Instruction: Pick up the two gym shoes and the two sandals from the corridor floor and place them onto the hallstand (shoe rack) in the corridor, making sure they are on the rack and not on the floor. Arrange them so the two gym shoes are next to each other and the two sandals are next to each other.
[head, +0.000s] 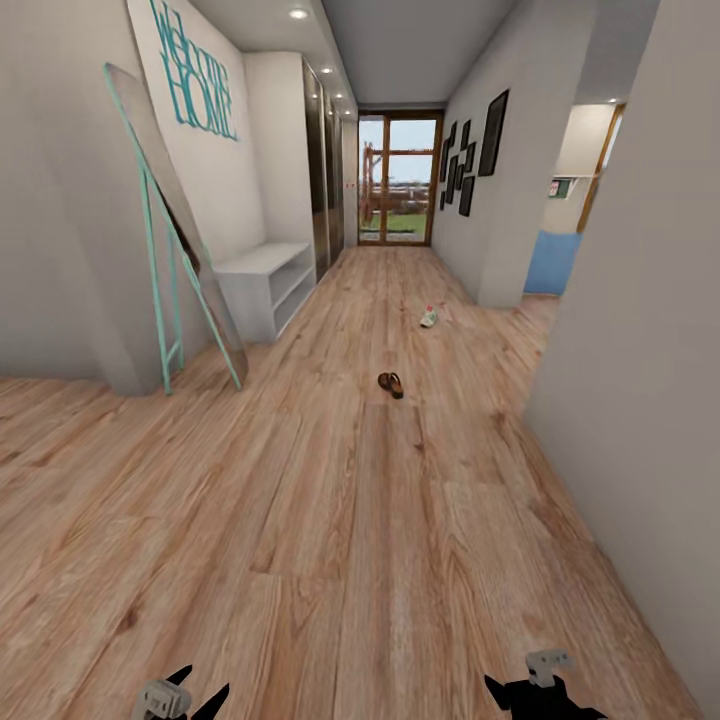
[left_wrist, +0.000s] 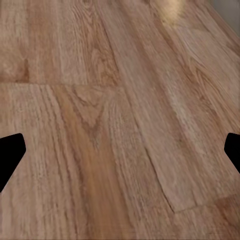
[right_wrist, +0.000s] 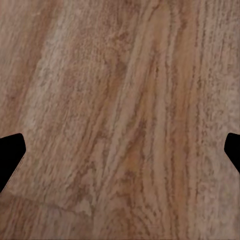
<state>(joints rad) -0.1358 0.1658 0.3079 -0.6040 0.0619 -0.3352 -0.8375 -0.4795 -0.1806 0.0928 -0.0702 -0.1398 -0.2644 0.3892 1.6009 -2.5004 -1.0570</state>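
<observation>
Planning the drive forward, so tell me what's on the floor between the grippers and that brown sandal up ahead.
Nothing: in the head view, bare wood planks of the corridor floor run from the left gripper and right gripper up to the sandal.

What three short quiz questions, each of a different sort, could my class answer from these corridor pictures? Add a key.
1. True or false: the sandals lie nearer the robot than the gym shoe.
2. The mirror leaning on the wall has a frame of which colour: A red, B teal, C black?
3. Fill in: both the left gripper and the right gripper hang open above bare ____.

Key
1. True; both lie on the corridor floor, the shoe farther down it.
2. B.
3. Floor; nothing lies between the fingers in either wrist view.
</observation>
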